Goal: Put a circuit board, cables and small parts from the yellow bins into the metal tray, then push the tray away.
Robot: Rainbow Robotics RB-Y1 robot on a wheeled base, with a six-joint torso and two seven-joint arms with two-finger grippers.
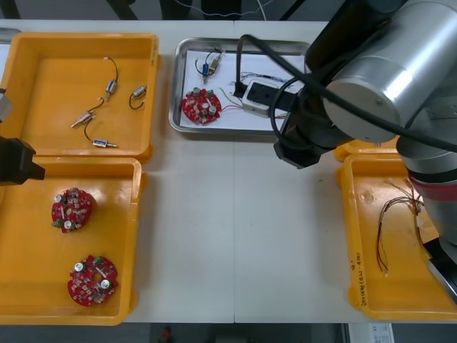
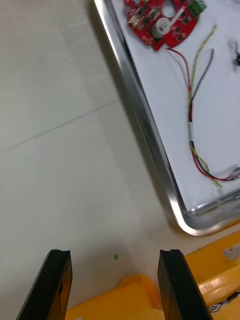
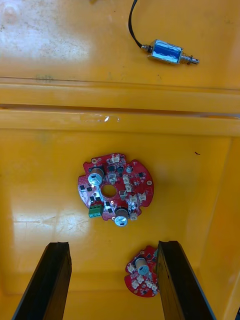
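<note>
You have the right end effector (image 2: 114,256), fingers apart, over the matte bench (image 2: 60,150) beside the shiny rounded rim of the metal tray (image 2: 149,135), a round red circuit board (image 2: 160,20) and thin red and yellow cable (image 2: 191,107) on its white floor; left end effector (image 3: 114,245), also apart, over a glossy yellow bin (image 3: 50,175).

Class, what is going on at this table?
The metal tray is being loaded: it holds a red circuit board, a red and yellow cable and a small metal part. The right gripper hangs open and empty over the table beside the tray. The left gripper, open, hovers over a yellow bin with two boards.
</note>
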